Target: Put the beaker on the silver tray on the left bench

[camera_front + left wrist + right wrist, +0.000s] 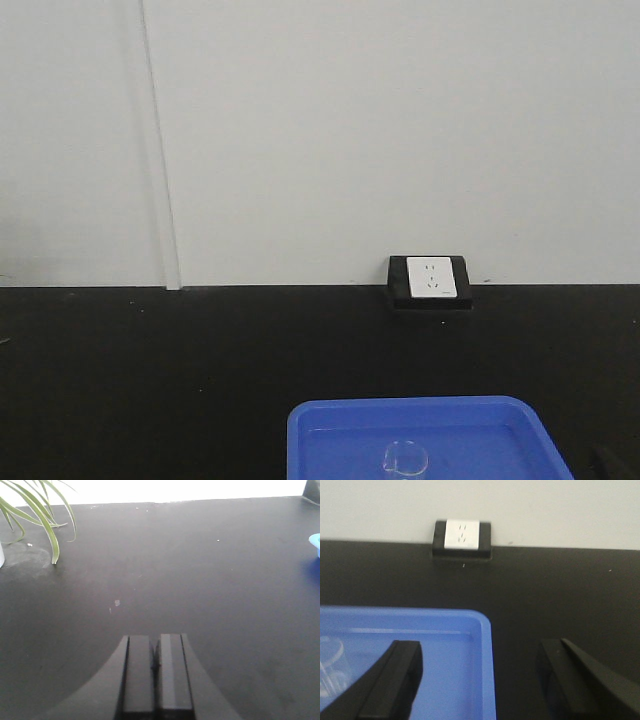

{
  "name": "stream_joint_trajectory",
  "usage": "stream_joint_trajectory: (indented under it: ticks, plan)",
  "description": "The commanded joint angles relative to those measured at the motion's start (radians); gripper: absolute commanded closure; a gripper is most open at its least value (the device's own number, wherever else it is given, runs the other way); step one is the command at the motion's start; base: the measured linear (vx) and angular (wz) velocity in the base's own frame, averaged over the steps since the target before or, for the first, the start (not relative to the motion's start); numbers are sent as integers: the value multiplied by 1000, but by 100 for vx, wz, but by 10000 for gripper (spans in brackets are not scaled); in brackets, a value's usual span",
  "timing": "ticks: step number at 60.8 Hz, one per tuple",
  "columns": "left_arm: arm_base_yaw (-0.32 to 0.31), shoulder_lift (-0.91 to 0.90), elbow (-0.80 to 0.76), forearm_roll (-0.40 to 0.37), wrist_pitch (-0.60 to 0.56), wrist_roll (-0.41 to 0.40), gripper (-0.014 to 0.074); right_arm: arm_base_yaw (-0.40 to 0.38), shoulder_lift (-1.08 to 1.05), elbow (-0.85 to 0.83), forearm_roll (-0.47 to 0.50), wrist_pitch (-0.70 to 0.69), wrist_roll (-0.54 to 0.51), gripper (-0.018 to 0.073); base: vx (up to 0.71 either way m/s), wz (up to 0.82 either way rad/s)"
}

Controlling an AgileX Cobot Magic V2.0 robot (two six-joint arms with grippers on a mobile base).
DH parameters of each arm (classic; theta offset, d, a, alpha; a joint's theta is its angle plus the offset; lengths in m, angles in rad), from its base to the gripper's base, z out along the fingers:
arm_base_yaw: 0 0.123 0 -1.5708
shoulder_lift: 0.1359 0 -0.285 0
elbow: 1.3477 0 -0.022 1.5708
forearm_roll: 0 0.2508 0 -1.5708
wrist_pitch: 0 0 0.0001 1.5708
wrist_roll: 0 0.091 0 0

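The right gripper [480,652] is empty, jaws spread wide, above the right rim of the bright blue plastic tray [487,630]. The left gripper [156,642] has its jaws pressed together over the matte black worktop [200,580]. The small clear glass beaker [405,460] stands in the blue tray, ungrasped, so the transfer appears not yet begun. A white wall socket [431,277] lies beyond. The silver tray is in no view, and the beaker is cut off at the frame edges.

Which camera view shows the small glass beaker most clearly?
The exterior front-facing view: the beaker stands in the blue tray, its rim visible. The right wrist view shows only a blurred part at its left edge; the left wrist view shows none of it.
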Motion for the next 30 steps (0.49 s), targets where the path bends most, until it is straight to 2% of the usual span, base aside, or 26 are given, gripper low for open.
stream_joint_trajectory:
  ticks: [1,6,12,21,30]
  plan:
    - [-3,-6,20,-8,-79,-1,595,4,95,-32,-155,-165,-34,-10,0,0]
    - [-3,-6,20,-8,-79,-1,595,29,193,-33,-316,-251,-17,-10,0,0]
    - [-3,-6,20,-8,-79,-1,595,86,315,-38,-392,-326,14,-10,0,0]
    - [-3,-6,20,-8,-79,-1,595,199,484,-102,-392,-332,-17,-10,0,0]
    - [-3,-6,20,-8,-79,-1,595,251,623,-200,-281,-346,-36,-10,0,0]
